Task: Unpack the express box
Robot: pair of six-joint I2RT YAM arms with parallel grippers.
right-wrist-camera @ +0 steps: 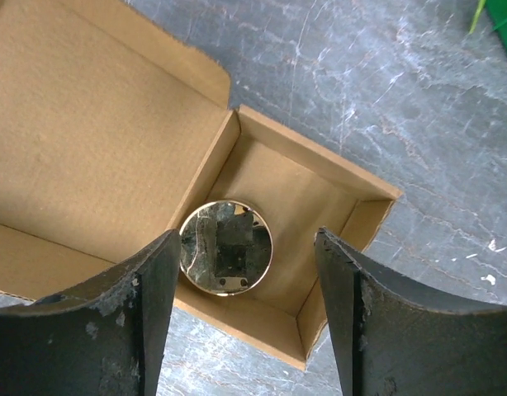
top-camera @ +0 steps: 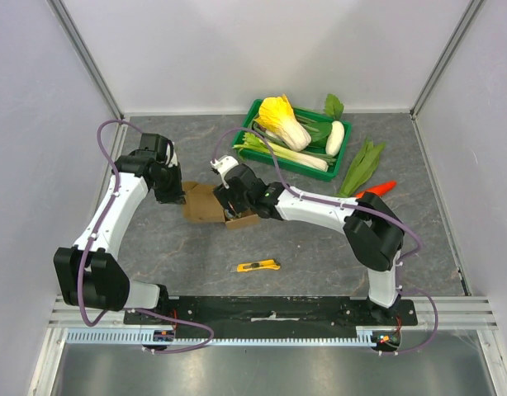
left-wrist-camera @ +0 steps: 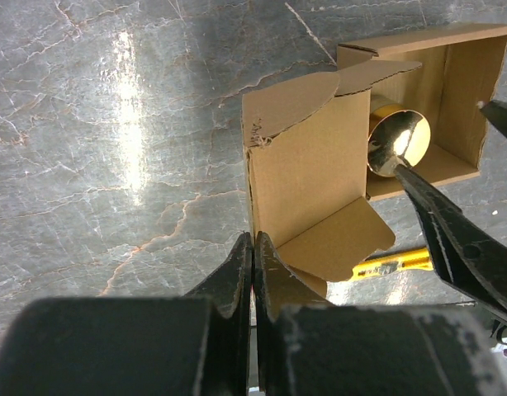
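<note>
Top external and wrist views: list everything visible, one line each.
express box: 1, brown, table centre, lid open
round disc: 1, shiny, gold-rimmed, inside the box
utility knife: 1, yellow, between box and arm bases
crate: 1, green, far side
cabbage: 1, yellow-white, in crate
white vegetable: 1, crate's right end
leek stalks: count unclear, green-white, crate front
loose leaves: 1 bunch, green, right of crate
red vegetable: 1, red-orange, beside the leaves
table: 1, grey marbled
left pincer: 1, black, shut on the lid's edge
right pincer: 1, black, open over the disc

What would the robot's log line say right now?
express box open | left hand pinching lid | right hand open over shiny disc
</note>
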